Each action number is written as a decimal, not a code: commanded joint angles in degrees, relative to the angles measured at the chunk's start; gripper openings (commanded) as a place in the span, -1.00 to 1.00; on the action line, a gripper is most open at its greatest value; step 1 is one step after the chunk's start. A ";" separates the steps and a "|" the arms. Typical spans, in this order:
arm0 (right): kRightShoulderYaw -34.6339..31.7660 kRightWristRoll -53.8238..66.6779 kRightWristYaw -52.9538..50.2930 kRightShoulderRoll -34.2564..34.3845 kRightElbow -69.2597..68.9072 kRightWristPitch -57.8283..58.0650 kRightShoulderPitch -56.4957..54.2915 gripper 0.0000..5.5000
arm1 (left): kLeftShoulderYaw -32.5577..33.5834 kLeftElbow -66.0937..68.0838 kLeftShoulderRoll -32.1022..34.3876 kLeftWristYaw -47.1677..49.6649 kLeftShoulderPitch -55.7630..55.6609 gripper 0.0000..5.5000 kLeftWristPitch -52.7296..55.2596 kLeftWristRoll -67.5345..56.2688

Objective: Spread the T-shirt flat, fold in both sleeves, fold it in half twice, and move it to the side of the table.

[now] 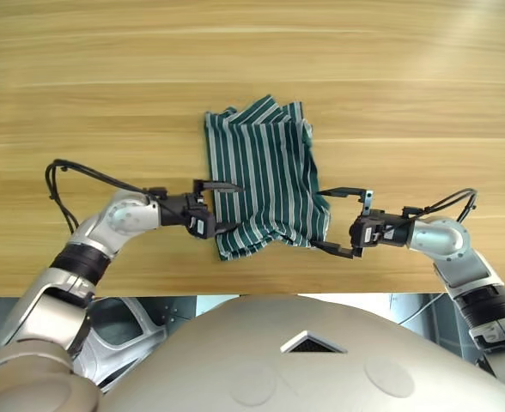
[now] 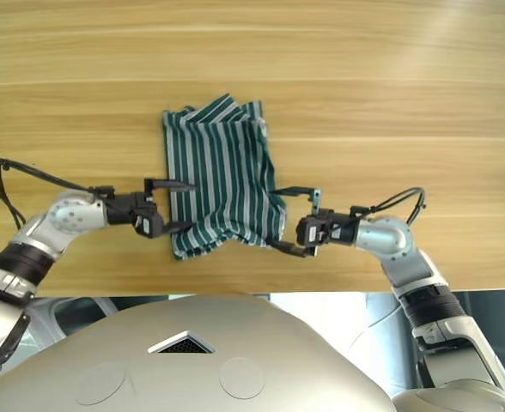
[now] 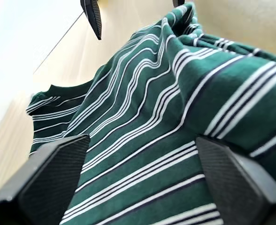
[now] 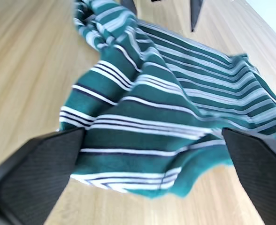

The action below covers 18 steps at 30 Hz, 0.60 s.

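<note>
Wooden table (image 1: 106,69): carries your work. Striped T-shirt (image 1: 265,163): lies rumpled and part-folded on it, directly between your two pincers. Left pincer (image 1: 234,207) and right pincer (image 1: 319,218): both spread apart, one at each side edge near the hem, seemingly so you can grasp both edges together.

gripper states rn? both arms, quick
Left gripper: open, jaws either side of the T-shirt edge, nothing held.
Right gripper: open, jaws at the T-shirt's opposite edge, nothing held.
</note>
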 commanded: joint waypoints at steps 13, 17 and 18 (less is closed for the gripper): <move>-4.74 12.53 6.85 -6.14 -8.61 -0.61 7.08 0.96 | 8.21 0.94 5.65 1.89 0.99 0.52 4.54 3.97; -6.88 13.98 7.31 -6.09 -8.59 -0.99 6.80 0.96 | 11.50 -4.45 5.79 0.10 1.41 0.52 3.30 -6.68; -7.17 13.02 7.05 -5.74 -7.90 -0.90 6.24 0.96 | 12.46 -6.70 6.00 -0.69 1.83 0.52 3.25 -10.51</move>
